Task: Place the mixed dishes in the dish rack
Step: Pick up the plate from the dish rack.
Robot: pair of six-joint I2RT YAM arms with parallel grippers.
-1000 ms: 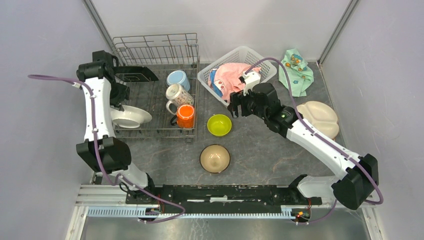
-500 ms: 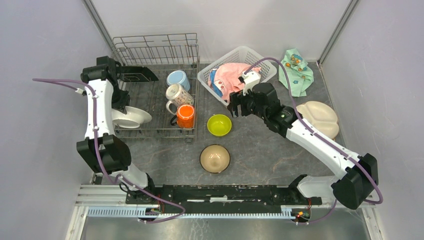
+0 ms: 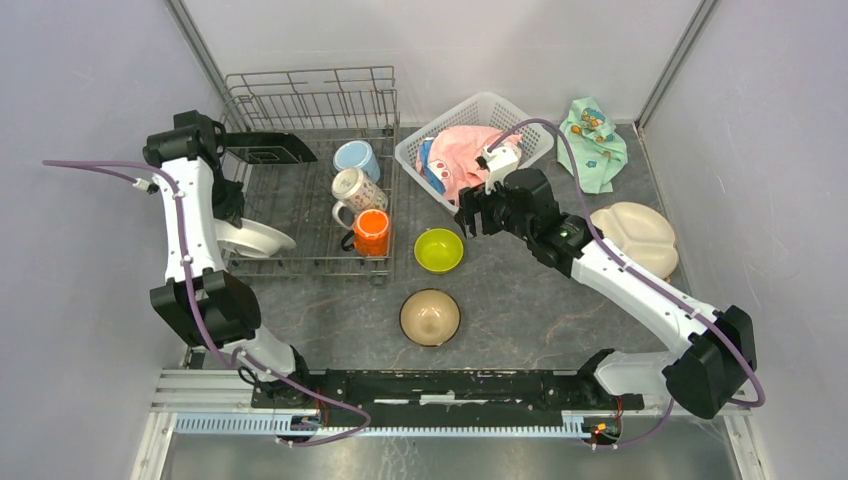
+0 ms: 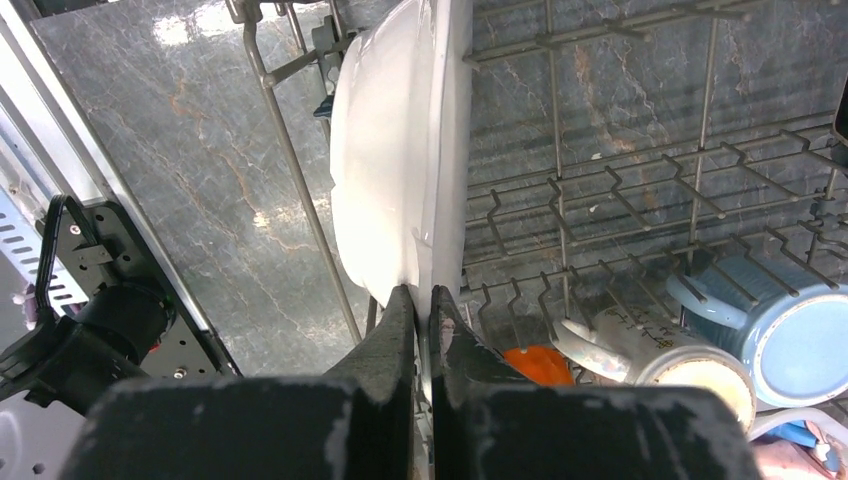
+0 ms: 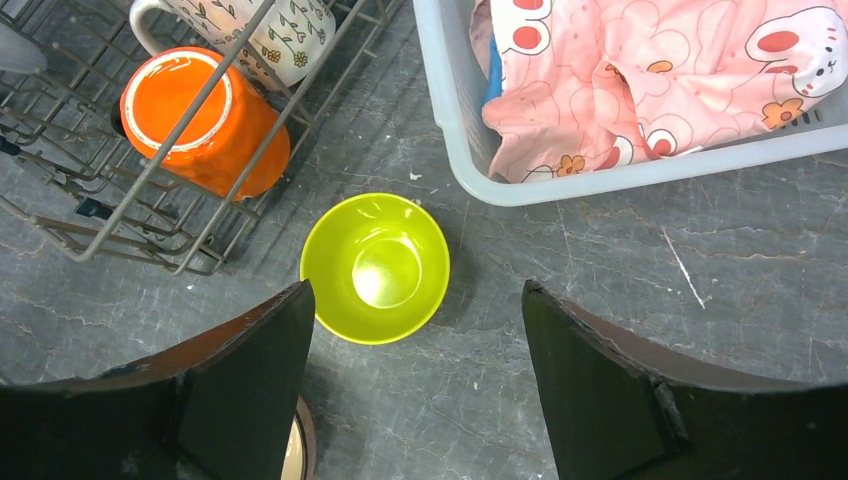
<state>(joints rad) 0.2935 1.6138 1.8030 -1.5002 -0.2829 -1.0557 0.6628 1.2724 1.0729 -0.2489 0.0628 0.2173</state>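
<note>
Left wrist view: left gripper clamps rim of round white plate in grey wire dish rack; next, seat it between tines; right gripper gapes.

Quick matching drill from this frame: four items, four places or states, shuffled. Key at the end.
1 white plate
2 lime-green bowl
3 orange mug
4 pink cloth

A in the white basket
B on the table below the open right gripper
C in the dish rack, no gripper on it
D rim pinched by the left gripper

Pairs: 1-D, 2-B, 3-C, 4-A
</note>
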